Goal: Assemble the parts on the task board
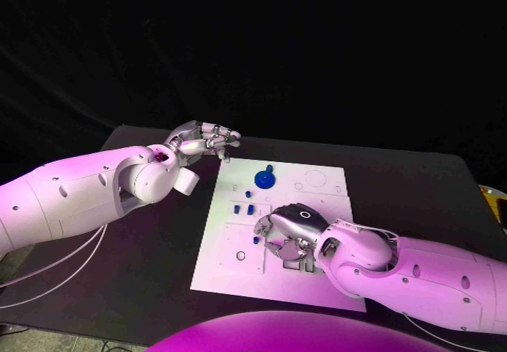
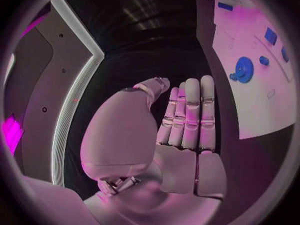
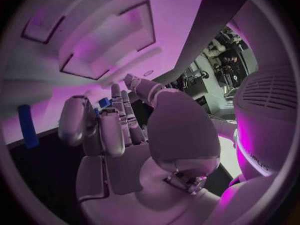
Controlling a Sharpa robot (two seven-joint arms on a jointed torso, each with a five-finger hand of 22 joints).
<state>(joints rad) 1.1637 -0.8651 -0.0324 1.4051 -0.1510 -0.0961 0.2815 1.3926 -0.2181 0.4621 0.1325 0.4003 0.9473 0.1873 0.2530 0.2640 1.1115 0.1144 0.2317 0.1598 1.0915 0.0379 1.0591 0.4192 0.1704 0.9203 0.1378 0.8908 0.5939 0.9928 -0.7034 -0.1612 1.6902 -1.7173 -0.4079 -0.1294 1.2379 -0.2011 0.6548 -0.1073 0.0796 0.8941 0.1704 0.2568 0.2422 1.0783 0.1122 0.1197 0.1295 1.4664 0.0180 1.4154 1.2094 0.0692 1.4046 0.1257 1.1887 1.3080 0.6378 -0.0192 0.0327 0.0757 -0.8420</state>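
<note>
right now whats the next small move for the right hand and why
Probably move the right hand further before closing it. That hand hangs over the task board with fingers curled well above the small blue part, while the left hand waits off the board's far corner. The part is not held yet.

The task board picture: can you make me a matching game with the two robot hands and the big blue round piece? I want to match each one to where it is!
Things:
1. left hand
2. right hand
3. big blue round piece

Places:
A. over the middle of the white task board
B. on the far part of the board
C. off the board, past its far left corner

Pairs: 1-C, 2-A, 3-B
</note>
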